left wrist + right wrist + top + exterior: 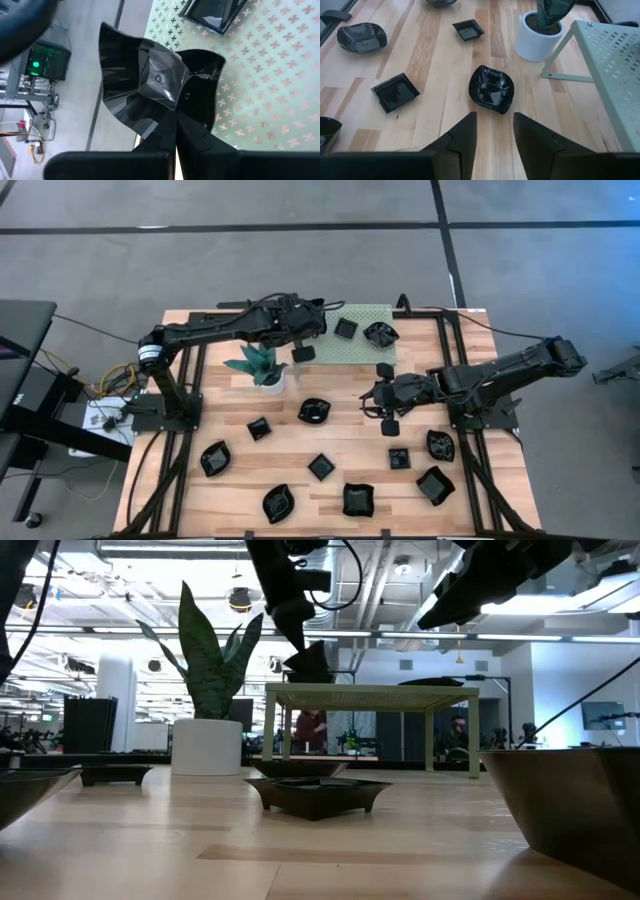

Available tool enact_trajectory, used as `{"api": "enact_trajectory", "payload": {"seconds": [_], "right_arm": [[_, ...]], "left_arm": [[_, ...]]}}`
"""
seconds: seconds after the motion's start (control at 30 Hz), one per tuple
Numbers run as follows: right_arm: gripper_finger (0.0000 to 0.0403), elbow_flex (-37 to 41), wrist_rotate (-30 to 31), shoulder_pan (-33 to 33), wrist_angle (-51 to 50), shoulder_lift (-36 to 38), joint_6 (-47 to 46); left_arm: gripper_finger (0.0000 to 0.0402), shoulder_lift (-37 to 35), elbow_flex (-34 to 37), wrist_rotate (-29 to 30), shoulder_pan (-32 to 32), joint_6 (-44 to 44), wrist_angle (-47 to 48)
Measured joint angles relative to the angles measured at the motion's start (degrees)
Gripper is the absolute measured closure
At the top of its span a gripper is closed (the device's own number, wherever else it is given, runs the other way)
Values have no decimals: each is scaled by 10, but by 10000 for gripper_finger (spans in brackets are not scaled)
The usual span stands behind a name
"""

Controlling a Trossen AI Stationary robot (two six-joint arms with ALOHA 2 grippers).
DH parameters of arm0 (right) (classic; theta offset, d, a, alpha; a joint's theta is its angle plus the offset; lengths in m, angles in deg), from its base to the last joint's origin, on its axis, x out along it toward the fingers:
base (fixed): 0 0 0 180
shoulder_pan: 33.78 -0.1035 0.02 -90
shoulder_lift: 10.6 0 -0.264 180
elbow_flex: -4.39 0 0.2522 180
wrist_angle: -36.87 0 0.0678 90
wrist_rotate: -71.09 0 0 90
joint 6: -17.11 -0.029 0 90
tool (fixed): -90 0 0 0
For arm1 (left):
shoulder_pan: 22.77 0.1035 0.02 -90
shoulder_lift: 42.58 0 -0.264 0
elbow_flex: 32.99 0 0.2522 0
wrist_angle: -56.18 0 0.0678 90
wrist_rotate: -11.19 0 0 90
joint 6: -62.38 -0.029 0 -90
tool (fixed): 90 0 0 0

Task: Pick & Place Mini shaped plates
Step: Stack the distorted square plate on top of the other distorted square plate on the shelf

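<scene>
My left gripper is shut on a small glossy black plate with flared corners. It is over the left edge of the green perforated shelf, near the plant. Two black plates rest on the shelf top. My right gripper is open above the table's middle right. Its fingers point at a rounded black plate that lies flat on the wood just ahead of them. Several more black plates lie on the table's near half. My left gripper pinches the plate by its rim between the two fingers, which come from above. The plate is tilted below the fingers, its lower edge down on the shelf's left end.
The plant in its white pot stands close to the shelf's left legs, under the left arm. Black plates are scattered over the near half. Bare wood lies between them.
</scene>
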Motion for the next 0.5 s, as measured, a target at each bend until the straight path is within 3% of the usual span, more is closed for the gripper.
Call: {"api": "enact_trajectory", "payload": {"seconds": [0.3, 0.5], "right_arm": [[280, 0, 0, 0, -1, 0, 0], [280, 0, 0, 0, -5, 0, 0]], "left_arm": [[385, 0, 0, -25, 0, 17, -2], [355, 0, 0, -21, 0, 18, -2]]}}
